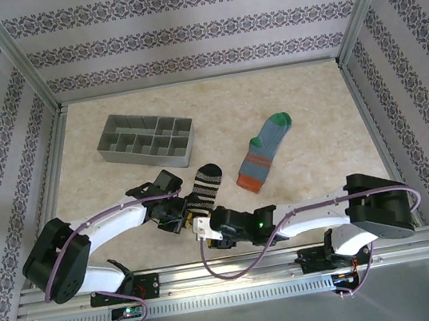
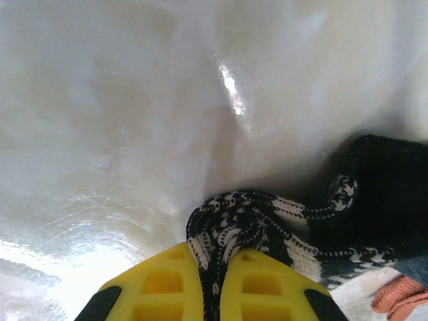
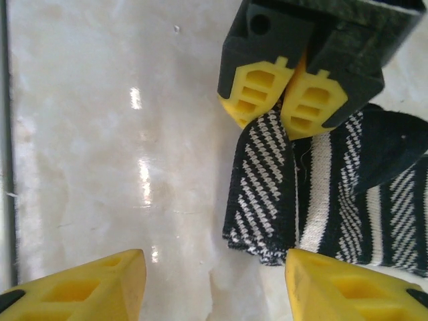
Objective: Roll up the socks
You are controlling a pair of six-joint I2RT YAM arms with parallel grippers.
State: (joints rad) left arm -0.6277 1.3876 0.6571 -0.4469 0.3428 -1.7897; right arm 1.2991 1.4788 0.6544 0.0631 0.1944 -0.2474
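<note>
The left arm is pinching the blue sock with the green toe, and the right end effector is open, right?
Not quite. The left end effector is pinching the black-and-white striped sock, as the left wrist view shows. The blue sock with the green toe lies apart, untouched. The right end effector is open.

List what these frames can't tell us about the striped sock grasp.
Top external: the near end of the striped sock is hidden under the left gripper and right gripper.
Left wrist: the bottom edge cuts off the left jaws, so grip depth is unclear.
Right wrist: the right edge cuts off the sock; the left gripper covers its top end.
</note>
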